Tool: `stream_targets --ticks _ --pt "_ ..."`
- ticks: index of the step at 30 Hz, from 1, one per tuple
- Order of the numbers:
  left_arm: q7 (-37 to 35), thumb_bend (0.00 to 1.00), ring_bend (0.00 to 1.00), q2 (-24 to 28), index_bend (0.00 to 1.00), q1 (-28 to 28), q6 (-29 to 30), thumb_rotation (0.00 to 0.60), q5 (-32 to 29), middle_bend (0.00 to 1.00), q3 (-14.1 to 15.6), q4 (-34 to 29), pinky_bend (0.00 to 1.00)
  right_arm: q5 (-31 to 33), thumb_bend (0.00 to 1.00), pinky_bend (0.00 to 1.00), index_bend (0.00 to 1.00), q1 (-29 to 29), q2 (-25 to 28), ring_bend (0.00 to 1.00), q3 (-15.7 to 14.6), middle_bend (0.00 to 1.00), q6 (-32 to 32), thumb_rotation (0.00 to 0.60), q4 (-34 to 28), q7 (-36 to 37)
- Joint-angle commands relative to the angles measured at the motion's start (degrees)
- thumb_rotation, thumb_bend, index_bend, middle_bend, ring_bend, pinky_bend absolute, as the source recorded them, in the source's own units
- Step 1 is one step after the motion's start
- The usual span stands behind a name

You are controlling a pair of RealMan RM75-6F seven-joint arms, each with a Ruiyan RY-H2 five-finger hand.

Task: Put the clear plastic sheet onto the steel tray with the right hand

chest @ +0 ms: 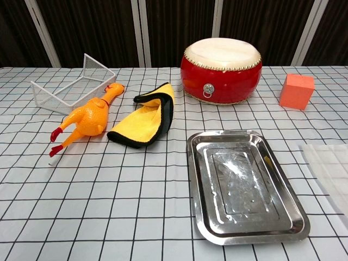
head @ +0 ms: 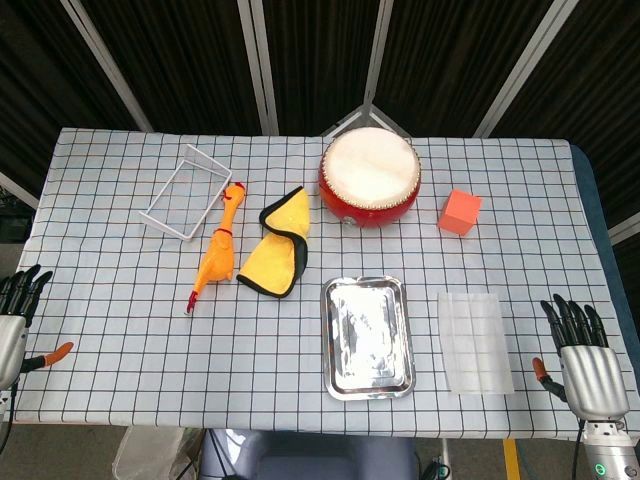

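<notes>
Your right hand (head: 582,352) is sitting empty with fingers spread, just right of the clear plastic sheet (head: 476,342). The steel tray (head: 368,337) is lying past the sheet, further left of the hand. Left hand (head: 14,310) is hanging open too.

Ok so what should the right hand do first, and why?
Probably reach forward and inward to the plastic sheet: the right hand hangs open at the table edge, holding nothing, and the sheet lies flat just right of the empty steel tray.

The clear plastic sheet (head: 476,342) lies flat, seemingly ribbed, just right of the empty steel tray (head: 368,385).
</notes>
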Motion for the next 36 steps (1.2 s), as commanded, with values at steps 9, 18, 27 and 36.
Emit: stream_targets --ticks 9,18,27,36 --pt "-0.8 0.0 0.0 0.0 0.0 0.0 0.8 0.6 0.7 0.0 -0.2 0.0 0.0 -0.2 0.39 0.0 0.0 -0.1 -0.9 0.0 -0.9 0.0 -0.9 0.6 -0.1 -1.8" --pt "-1.4 0.0 0.0 0.0 0.0 -0.2 0.2 0.6 -0.3 0.0 -0.7 -0.1 0.0 1.9 0.39 0.0 0.0 -0.1 -4.9 0.0 -2.4 0.0 -3.9 0.6 0.3 -11.1" --pt "-1.8 0.0 0.0 0.3 0.0 -0.1 0.6 0.6 0.0 0.0 -0.7 -0.3 0.0 5.4 0.39 0.0 0.0 -1.7 -8.8 0.0 -4.6 0.0 -6.1 0.6 2.1 -18.8" --pt "-2.0 0.0 0.0 0.4 0.0 -0.1 0.4 0.6 0.0 0.0 -0.6 -0.2 0.0 7.6 0.39 0.0 0.0 -2.8 -10.7 0.0 -6.4 0.0 -7.7 0.6 3.6 -23.8"
